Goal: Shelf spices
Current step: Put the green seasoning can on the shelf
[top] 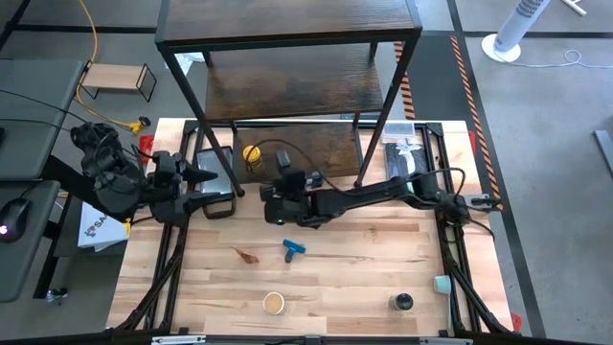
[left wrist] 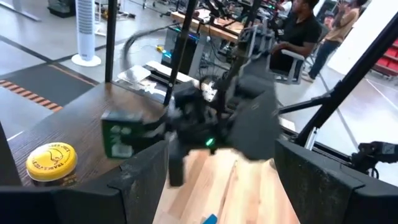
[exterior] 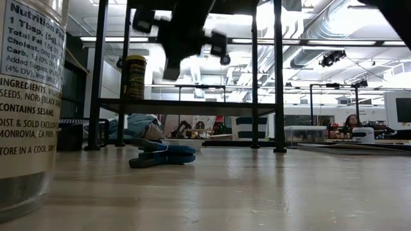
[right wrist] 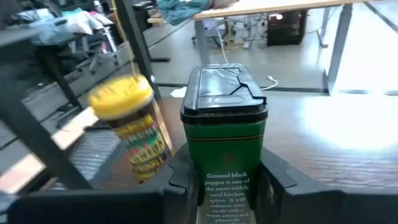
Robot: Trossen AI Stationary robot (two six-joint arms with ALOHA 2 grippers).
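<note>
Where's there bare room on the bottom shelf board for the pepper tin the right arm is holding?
The bottom board is bare from the yellow-lidded jar across to the right frame leg. It is crowded at the left, where the right end effector holds the green pepper tin beside the jar and the open left end effector waits.

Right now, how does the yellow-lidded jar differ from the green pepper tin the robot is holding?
The yellow-lidded jar is round with a bright yellow lid; the green pepper tin is boxy with a dark hinged lid. The jar stands free on the shelf's lowest board; the tin is clamped in the right hand. The jar's label is multicoloured; the tin's is green with printed text. Both are upright spice containers.
</note>
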